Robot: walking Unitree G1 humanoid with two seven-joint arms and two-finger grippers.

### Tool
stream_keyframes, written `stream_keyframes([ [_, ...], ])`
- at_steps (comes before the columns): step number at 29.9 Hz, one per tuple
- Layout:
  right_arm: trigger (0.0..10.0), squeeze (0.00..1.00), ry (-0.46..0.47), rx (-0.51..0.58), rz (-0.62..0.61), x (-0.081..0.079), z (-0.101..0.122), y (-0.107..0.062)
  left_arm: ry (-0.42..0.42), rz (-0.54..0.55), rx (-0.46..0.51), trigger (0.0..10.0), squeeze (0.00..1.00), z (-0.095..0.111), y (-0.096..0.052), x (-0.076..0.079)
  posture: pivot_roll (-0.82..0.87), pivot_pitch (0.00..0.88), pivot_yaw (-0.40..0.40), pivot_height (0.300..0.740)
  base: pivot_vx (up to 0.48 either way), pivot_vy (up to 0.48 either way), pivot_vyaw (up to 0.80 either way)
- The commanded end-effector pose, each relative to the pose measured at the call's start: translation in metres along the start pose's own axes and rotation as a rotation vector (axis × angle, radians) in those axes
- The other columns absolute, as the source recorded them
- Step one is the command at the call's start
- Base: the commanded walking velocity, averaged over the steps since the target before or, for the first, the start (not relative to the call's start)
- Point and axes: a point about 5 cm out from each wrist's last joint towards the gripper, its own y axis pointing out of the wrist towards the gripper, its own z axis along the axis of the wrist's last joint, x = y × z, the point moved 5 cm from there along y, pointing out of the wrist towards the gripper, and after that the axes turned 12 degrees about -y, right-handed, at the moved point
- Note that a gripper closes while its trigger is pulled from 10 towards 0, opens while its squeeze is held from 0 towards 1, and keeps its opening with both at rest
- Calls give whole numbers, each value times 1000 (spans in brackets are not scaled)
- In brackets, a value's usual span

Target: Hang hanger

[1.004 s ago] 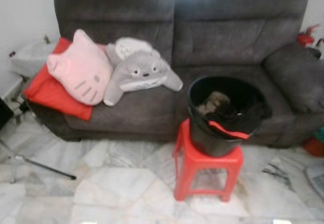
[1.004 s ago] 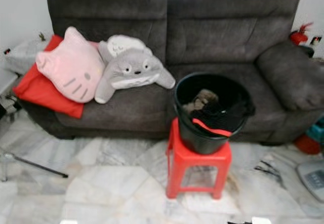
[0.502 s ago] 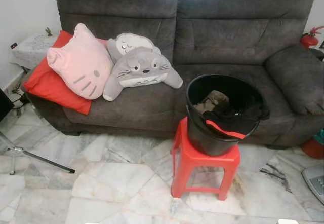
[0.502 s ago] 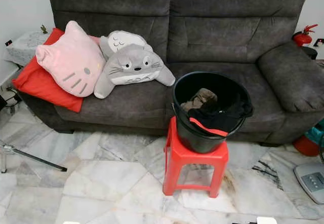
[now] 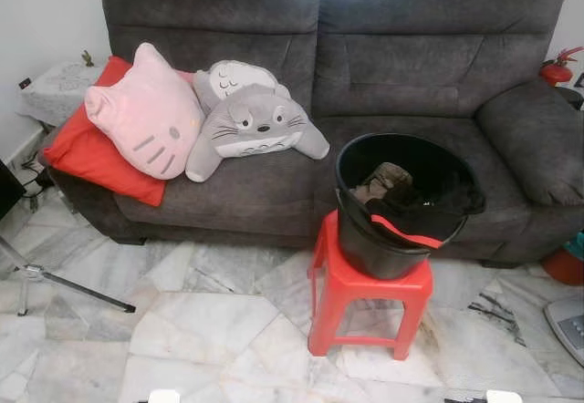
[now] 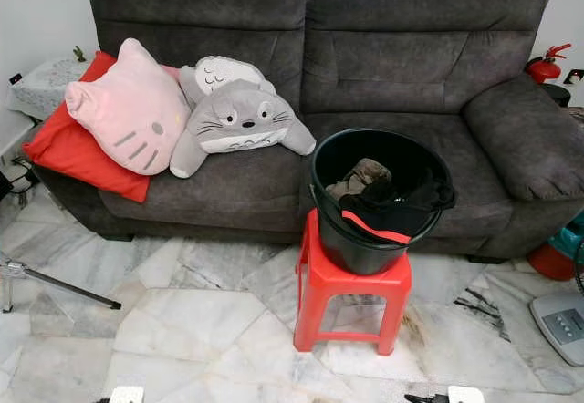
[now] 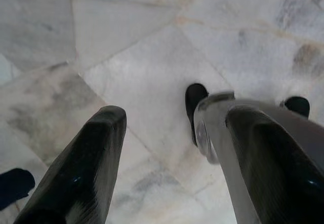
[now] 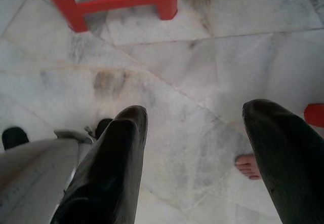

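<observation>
Marble floor (image 6: 182, 321) under both open claws; hanger (image 6: 377, 229) in bucket (image 6: 365, 253) ahead.

Bucket (image 5: 401, 239) contents mostly hidden: dark clothes (image 5: 420, 207) piled inside, a brownish item (image 5: 383, 182) behind them, can't tell what either is. Red strip (image 5: 406, 232) across the pile is partly buried; could be a hanger, can't confirm. Sofa (image 5: 365, 66) top and right arm cut off by frame edge. Red cushion (image 5: 87, 161) largely covered by the pink cat pillow (image 5: 146, 125). Grey plush (image 5: 251, 125) hides a second plush (image 5: 233, 77) behind it. Scale (image 6: 561, 325) and red object (image 5: 566, 264) at right cropped. Tripod leg (image 5: 64, 284) cut off at left. Right wrist view: bare toes (image 8: 248, 165) beside a finger, rest of the person hidden.
</observation>
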Motion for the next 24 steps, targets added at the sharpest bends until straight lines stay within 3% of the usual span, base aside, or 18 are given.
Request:
stream_keyframes([
  [1, 10000, 0, 40, 30, -4, -1, 5, 1, -22, 21, 6, 10000, 0, 0, -1, -11, -60, 0, -5, 740, 0, 0, 0],
  [7, 10000, 0, 62, 41, -5, -4, 4, 0, -18, 38, -3, 10000, 0, -4, -3, -21, -76, 0, 8, 740, 0, 0, 0],
  [13, 10000, 0, 68, 38, -1, -6, 2, 0, -17, 29, -4, 10000, 0, -5, -3, -19, -66, 0, 10, 740, 0, 0, 0],
  [24, 10000, 0, 80, 48, -2, -7, 5, 1, -11, 9, 1, 10000, 0, -2, -2, -10, -62, 0, 5, 740, 281, 0, 0],
])
